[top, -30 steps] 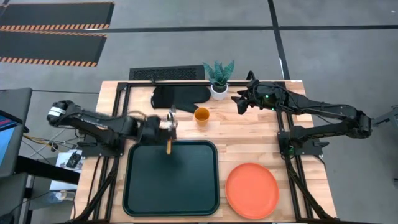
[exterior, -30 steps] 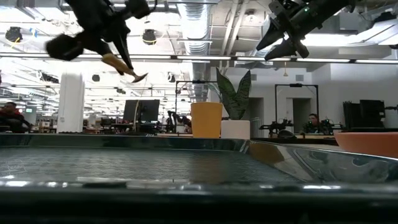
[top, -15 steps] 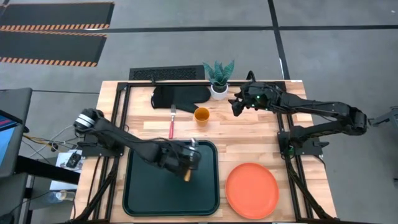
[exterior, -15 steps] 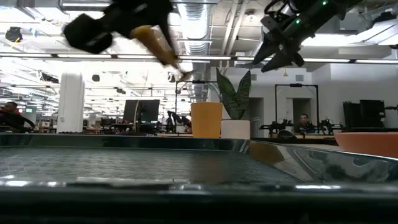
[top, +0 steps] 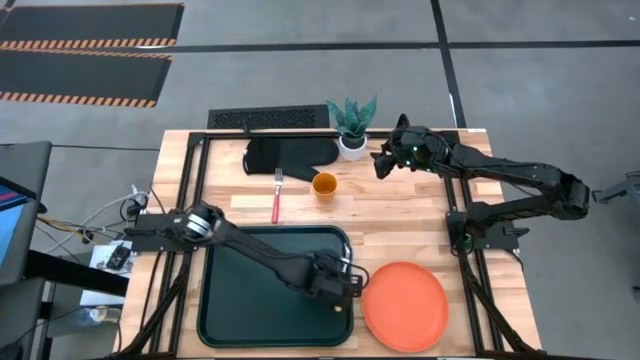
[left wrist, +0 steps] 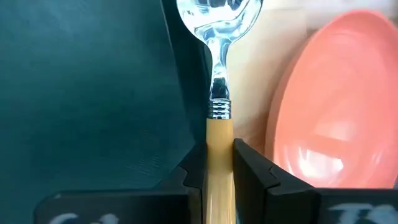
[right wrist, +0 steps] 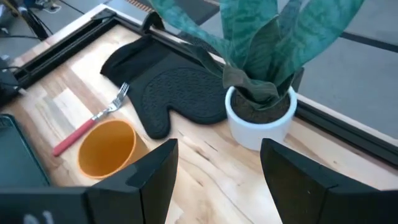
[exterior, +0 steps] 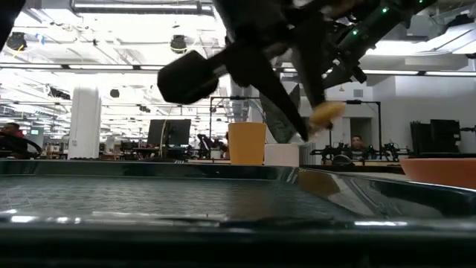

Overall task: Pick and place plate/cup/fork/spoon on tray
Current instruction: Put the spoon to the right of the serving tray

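Note:
My left gripper (top: 345,287) is over the right rim of the dark green tray (top: 240,290), shut on the orange-handled spoon (left wrist: 219,74). The spoon's silver bowl (left wrist: 219,18) sticks out ahead, between the tray (left wrist: 87,93) and the orange plate (left wrist: 336,112). The plate (top: 405,305) lies flat on the table right of the tray. The orange-yellow cup (top: 324,184) stands upright and the red-handled fork (top: 277,200) lies flat behind the tray. My right gripper (top: 384,165) is open and empty, above the table right of the cup (right wrist: 109,146). My left gripper pinches the spoon's orange handle (left wrist: 219,146) between its two fingers, just behind the metal collar. The spoon lies along the fingers, bowl forward. In the low view its handle (exterior: 327,113) is lifted clear above the tray.
A black oven mitt (top: 290,155) and a white pot with a green plant (top: 352,140) are at the table's far edge. The fork (right wrist: 93,121) lies left of the cup. Bare wood lies between the tray and the plate and right of the cup.
My left gripper has carried the spoon from the tray's far edge, across the tray toward the table's near and right edges, to the tray's right rim beside the plate. It has turned on the way and stayed shut on the spoon.

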Controlling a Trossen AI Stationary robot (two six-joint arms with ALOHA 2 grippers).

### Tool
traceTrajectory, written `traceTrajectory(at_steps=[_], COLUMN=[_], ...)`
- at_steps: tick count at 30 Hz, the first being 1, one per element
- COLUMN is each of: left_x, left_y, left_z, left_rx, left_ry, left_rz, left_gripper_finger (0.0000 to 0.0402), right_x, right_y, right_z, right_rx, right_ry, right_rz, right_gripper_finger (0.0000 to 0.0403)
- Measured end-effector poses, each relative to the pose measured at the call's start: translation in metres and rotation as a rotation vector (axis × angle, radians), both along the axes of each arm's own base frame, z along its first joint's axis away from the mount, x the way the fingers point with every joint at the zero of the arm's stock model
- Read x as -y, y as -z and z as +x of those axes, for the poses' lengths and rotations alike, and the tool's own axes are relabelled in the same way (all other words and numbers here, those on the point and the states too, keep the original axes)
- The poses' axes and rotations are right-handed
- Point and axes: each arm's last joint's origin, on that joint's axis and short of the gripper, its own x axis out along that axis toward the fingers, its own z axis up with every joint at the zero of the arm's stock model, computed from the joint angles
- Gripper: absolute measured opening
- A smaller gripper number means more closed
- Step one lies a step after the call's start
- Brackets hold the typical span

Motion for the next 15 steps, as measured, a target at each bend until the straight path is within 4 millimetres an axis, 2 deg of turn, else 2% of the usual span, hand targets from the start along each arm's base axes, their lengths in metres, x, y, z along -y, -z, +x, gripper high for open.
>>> traceTrajectory(at_steps=[3,8,12,15], left_x=[0.01,0.026,0.04,0.042], left_y=[0.001,-0.006,-0.001,0.003], left_z=[0.002,-0.012,-0.021,-0.029], left_rx=[-0.035,-0.065,-0.088,-0.135], left_ry=[-0.065,-0.184,-0.212,-0.219], left_rz=[-0.021,-0.032,-0.083,-0.056], left_gripper_finger=[0.0033,0.0032,0.0032,0.0032], right_x=[0.001,0.001,0.001,0.002], right_y=[0.0,0.0,0.0,0.0], right_z=[0.0,-0.001,0.0,0.0], right_rx=[0.003,-0.003,-0.001,-0.003], right_ry=[0.004,0.002,0.0,0.0], right_rz=[-0.001,-0.003,-0.006,-0.005], right_gripper_finger=[0.0255,0.0255,0.0255,0.0255])
